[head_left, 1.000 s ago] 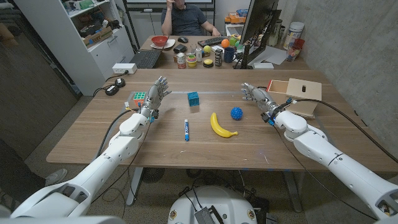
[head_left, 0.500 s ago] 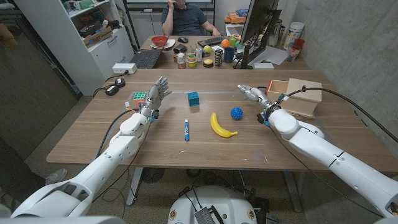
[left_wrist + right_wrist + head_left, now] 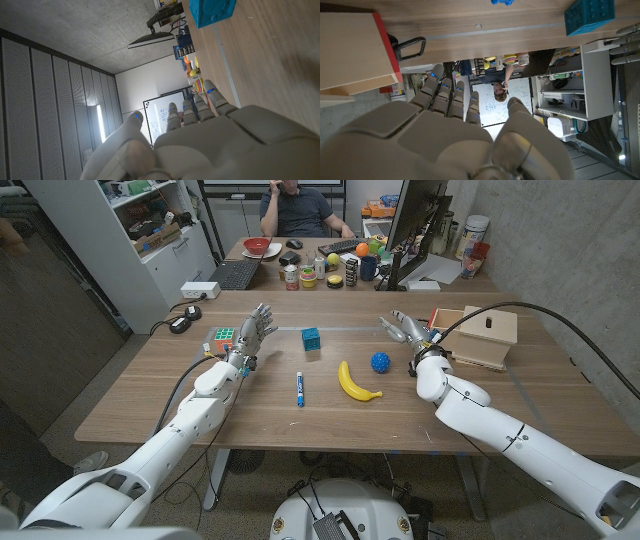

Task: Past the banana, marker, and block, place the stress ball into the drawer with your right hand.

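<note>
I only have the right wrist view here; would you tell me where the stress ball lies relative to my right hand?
Observer: In the head view the stress ball lies on the table, nearer the robot than the right hand and apart from it.
Operator: Thank you. Is that hand holding anything?
Observer: No, its fingers are spread and empty, between the ball and the drawer.
Operator: What lies on the ball's other side?
Observer: The banana lies to the robot's left of the ball, not touching it, with the marker farther left.
</note>
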Motion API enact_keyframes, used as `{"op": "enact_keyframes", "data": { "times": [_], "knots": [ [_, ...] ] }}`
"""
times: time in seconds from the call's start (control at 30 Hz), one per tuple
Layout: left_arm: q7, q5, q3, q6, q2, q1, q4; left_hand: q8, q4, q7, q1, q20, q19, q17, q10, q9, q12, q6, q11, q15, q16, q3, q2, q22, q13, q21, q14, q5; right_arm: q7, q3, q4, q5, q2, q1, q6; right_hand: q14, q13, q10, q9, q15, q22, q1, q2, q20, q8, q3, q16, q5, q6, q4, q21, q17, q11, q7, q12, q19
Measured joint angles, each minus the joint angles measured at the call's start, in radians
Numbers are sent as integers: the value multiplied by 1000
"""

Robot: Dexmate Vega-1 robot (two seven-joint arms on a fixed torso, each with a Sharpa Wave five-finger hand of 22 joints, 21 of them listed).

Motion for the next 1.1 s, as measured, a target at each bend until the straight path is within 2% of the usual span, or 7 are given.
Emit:
{"op": "enact_keyframes", "data": {
  "times": [0.13,0.23,0.33,0.5,0.73,1.03,1.1],
  "knots": [
    [-1,1,3,0,-3,-4,6,0,0,0,0,0,0,0,0,0,0,0,0,0,0,0,0,0,0,0,0,0,1,-34,-9,-58,8,19,-83,8,0,3,2,-7,-5,12,-22,12,0,-11,0,0,-2,-11,0,0,-6,-13,0,33],
    [-2,4,5,-1,-5,-8,13,0,0,0,0,0,0,0,0,0,0,0,0,0,0,0,0,0,0,0,0,0,18,-79,-21,-103,10,46,-149,36,0,6,2,-10,-5,14,-41,21,0,-15,0,0,-2,-23,5,0,-16,-13,0,78],
    [-3,6,6,-2,-8,-12,18,0,0,0,0,0,0,0,0,0,0,0,0,0,0,0,0,0,0,0,0,0,44,-106,-34,-127,3,63,-182,47,0,7,2,-14,-5,20,-46,28,0,-21,0,0,-7,-30,7,0,-21,-18,0,107],
    [-3,8,9,-4,-12,-17,28,0,0,0,0,0,0,0,0,0,0,0,0,0,0,0,0,0,0,-1,0,0,100,-132,-55,-139,-26,81,-192,54,0,7,2,-17,-5,20,-46,32,0,-19,0,0,-7,-34,7,0,-21,-18,0,124],
    [-5,11,13,-5,-20,-26,43,0,3,0,0,0,0,0,0,0,0,0,0,0,0,-3,0,0,0,-4,0,0,168,-148,-73,-137,-63,98,-167,56,0,13,2,-19,-5,30,-57,23,0,-18,0,0,0,-40,14,0,-27,-25,0,165],
    [-9,12,17,-6,-29,-36,61,0,3,0,0,0,0,5,0,0,0,0,0,0,0,-3,0,0,0,-4,0,0,259,-194,-75,-172,-76,131,-181,55,0,-4,2,-27,-9,71,-53,12,0,-8,0,0,-5,-75,14,0,-43,-30,-6,187],
    [-10,13,18,-7,-32,-39,67,0,3,0,0,0,0,5,0,0,0,0,0,0,0,-3,0,0,0,-4,0,0,287,-212,-69,-197,-73,144,-201,55,0,-5,2,-31,-9,78,-56,12,0,-6,0,4,-5,-76,12,0,-44,-30,-8,187]
  ]
}}
